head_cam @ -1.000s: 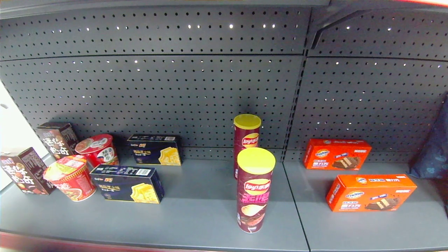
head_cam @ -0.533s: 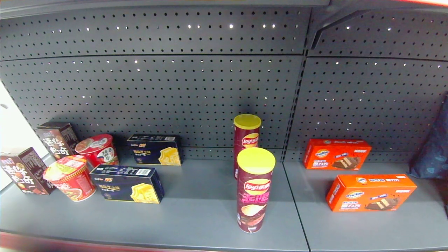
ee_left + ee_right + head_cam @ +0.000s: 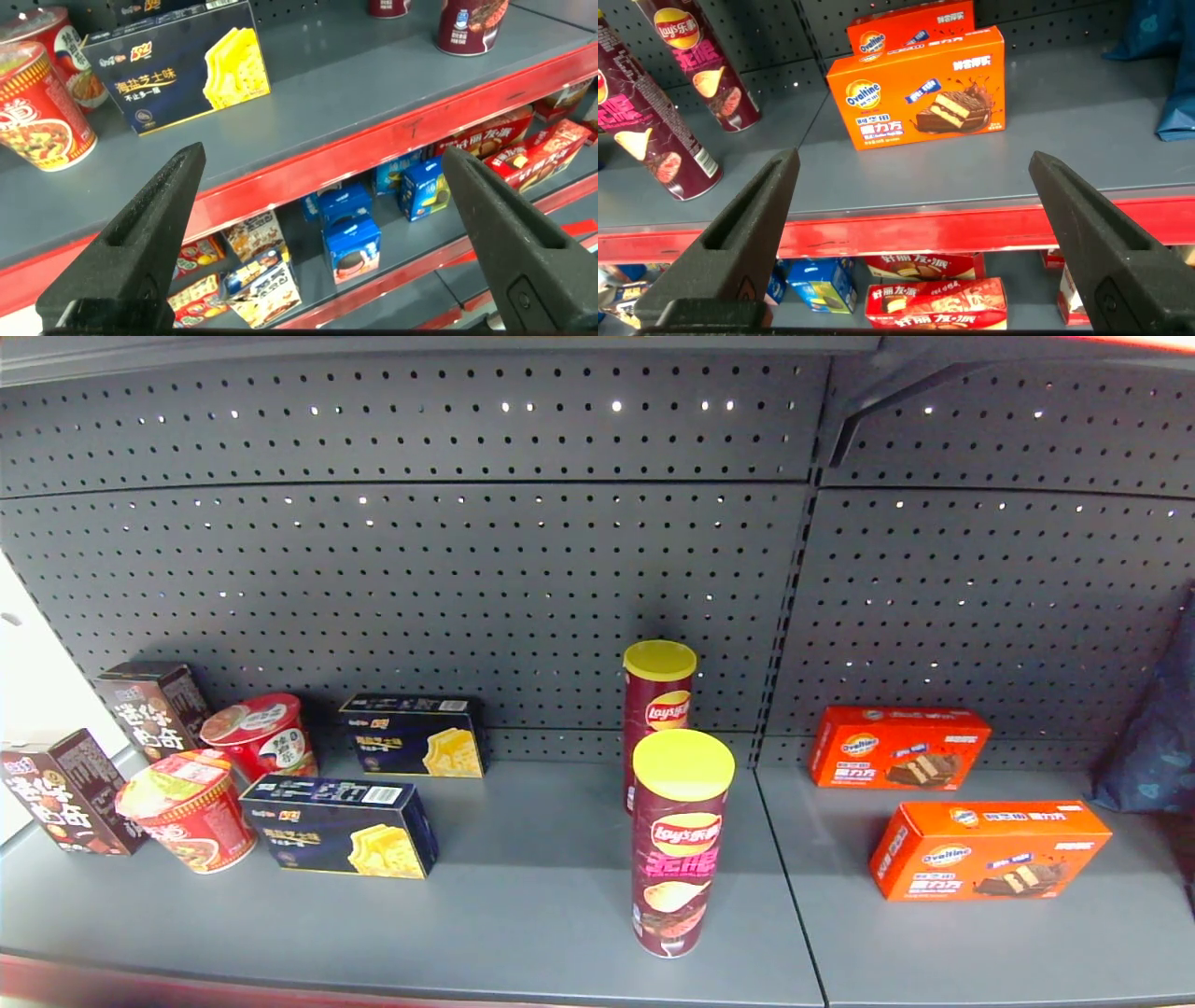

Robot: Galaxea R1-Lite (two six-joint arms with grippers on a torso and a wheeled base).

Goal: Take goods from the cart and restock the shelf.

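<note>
The grey shelf [image 3: 523,887] carries two maroon chip cans with yellow lids, one in front [image 3: 681,845] and one behind [image 3: 658,709]. To their right lie two orange wafer boxes [image 3: 990,849] [image 3: 898,747]. To their left stand two dark blue boxes [image 3: 341,826] [image 3: 414,735], two red noodle cups [image 3: 189,809] [image 3: 261,735] and two brown boxes [image 3: 65,791] [image 3: 154,705]. My left gripper [image 3: 327,233] is open in front of the shelf edge, near a dark blue box [image 3: 182,70]. My right gripper [image 3: 910,233] is open before an orange box [image 3: 920,89].
A red front strip [image 3: 924,229] edges the shelf, with a lower shelf of small snack boxes [image 3: 350,238] beneath it. A perforated back panel [image 3: 420,588] rises behind the goods. A dark blue bag [image 3: 1153,737] leans at the far right. Bare shelf lies between the blue boxes and the cans.
</note>
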